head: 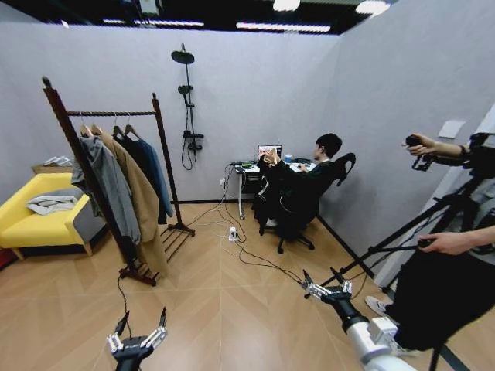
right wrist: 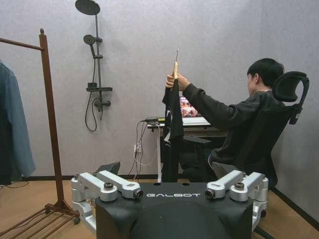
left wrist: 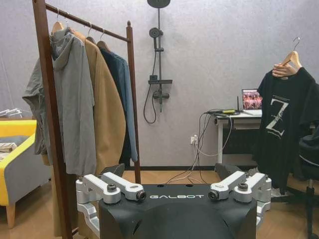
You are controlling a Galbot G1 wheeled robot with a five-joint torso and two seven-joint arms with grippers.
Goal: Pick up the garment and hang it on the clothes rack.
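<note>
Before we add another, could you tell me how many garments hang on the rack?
4 on the rack: grey hooded coat, tan coat, dark top, blue jacket. More could be hidden between them.

The wooden floor [head: 232,309] holds the clothes rack [head: 116,178], a yellow sofa [head: 31,220], a white counter [head: 249,174], a chair and some black wires [head: 255,259].

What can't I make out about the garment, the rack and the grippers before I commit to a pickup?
- Garment: hem and right side, cut off by the left wrist view's edge and a chair; seen edge-on in the right wrist view.
- Hanger: its middle, covered by a person's hand.
- Clothes rack: free bar space, crowded by hung coats.
- Left gripper, right gripper: both open.
</note>
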